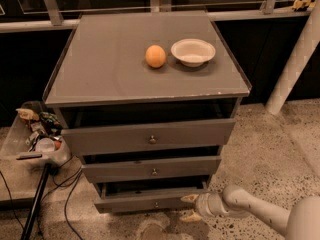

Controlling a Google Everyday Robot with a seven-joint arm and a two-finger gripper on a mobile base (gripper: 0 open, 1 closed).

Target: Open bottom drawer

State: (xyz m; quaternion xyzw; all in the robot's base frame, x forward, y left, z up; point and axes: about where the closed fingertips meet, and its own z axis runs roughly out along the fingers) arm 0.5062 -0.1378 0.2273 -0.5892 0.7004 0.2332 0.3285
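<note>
The grey cabinet has three drawers. The bottom drawer (145, 200) is the lowest, with a short flat grey front and a small round metal knob (156, 204); it stands out a little from the cabinet, like the two above it. My gripper (190, 207) is low at the right end of that drawer's front, coming in from the lower right on a white arm (250, 209). Its two tan fingers (189, 199) are spread apart and hold nothing. The upper finger is at the drawer's right end; contact cannot be told.
An orange (155, 56) and a white bowl (193, 51) sit on the cabinet top (110, 64). A bin of clutter (40, 139), a dark stand and cables are on the left. A white post (295, 59) stands at the right. Speckled floor (265, 154) lies around.
</note>
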